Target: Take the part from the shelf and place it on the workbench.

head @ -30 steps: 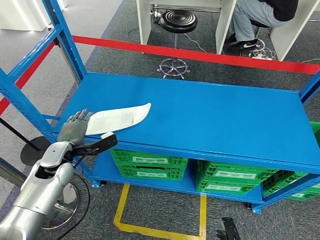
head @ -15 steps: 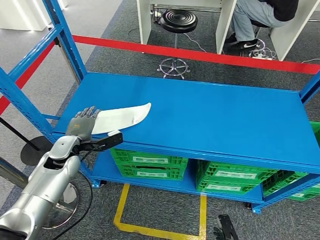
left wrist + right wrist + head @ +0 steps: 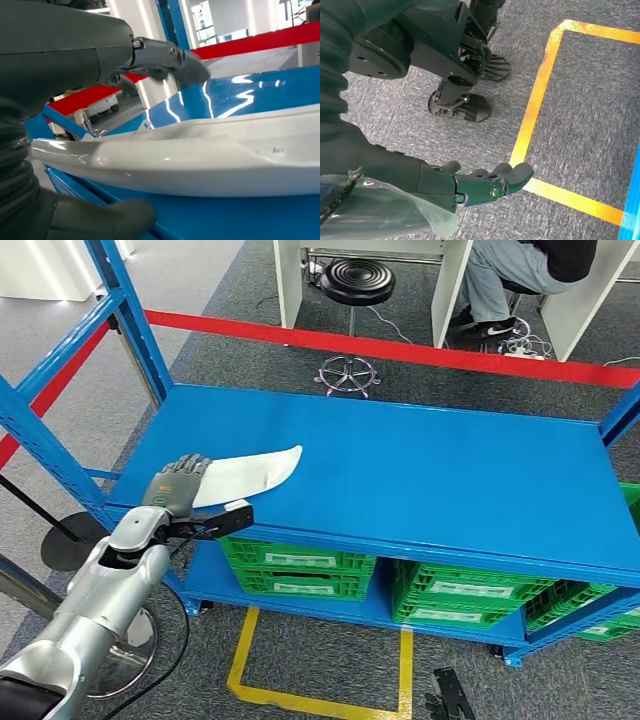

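A long white curved part [image 3: 245, 475] lies on the blue shelf top [image 3: 430, 475] near its left front corner. My left hand [image 3: 179, 486] covers the part's near left end, fingers stretched flat over it. In the left wrist view the part [image 3: 211, 160] runs between the dark fingers [image 3: 166, 55] on one side and the thumb [image 3: 109, 220] on the other, with a gap to the fingers; nothing is clamped. My right hand [image 3: 486, 185] hangs beside my body over the grey floor, fingers loosely extended and holding nothing.
Green crates [image 3: 302, 570] fill the lower shelf level. Blue uprights [image 3: 124, 310] stand at the shelf's left end. A red barrier tape [image 3: 392, 350], a black stool [image 3: 356, 285] and a seated person [image 3: 521, 280] are behind. Yellow floor tape [image 3: 317, 700] marks the carpet in front.
My left hand has slid forward and to the right, further over the part's left end. The part has not moved.
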You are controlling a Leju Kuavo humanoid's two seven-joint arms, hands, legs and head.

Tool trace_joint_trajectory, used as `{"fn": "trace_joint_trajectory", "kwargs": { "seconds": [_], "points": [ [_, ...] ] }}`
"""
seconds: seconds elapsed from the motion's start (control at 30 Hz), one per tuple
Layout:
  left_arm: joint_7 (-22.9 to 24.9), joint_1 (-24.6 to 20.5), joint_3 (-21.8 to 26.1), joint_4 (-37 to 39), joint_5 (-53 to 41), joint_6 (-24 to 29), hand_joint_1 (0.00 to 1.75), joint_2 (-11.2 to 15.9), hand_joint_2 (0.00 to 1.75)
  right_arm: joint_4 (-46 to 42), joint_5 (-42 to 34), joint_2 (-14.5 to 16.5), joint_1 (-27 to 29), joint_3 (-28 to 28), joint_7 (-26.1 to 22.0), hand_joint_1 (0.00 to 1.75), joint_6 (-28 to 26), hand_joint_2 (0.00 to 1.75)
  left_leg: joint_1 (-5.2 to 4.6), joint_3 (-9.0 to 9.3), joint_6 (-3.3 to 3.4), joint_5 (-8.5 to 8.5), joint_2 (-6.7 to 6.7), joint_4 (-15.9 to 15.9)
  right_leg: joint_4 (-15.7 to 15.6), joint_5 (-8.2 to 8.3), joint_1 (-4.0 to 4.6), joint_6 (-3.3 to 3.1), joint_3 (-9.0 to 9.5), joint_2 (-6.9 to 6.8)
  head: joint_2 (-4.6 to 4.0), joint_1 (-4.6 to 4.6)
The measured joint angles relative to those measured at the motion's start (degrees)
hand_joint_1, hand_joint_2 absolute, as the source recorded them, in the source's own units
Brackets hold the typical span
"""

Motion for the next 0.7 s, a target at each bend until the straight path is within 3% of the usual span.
{"fn": "trace_joint_trajectory", "kwargs": {
  "seconds": [0.37,0.7],
  "points": [
    [-0.8,-0.2,-0.1,2.6,0.5,0.7,1.75,-0.9,1.75,0.0,0.2,0.3,-0.1,0.3,0.1,0.00,0.0,1.75,0.00,-0.03,0.01,0.00,0.00,0.0,0.0,0.00,0.00,0.00,-0.01,-0.02,0.00,0.00],
    [-2.6,-0.6,0.0,3.1,1.4,2.2,1.75,-0.9,1.75,0.0,0.5,0.4,-0.1,0.3,0.2,0.00,0.2,1.75,0.00,-0.03,0.04,0.03,-0.01,0.0,0.0,0.01,0.01,0.01,0.01,-0.02,0.00,0.01]
  ]
}}
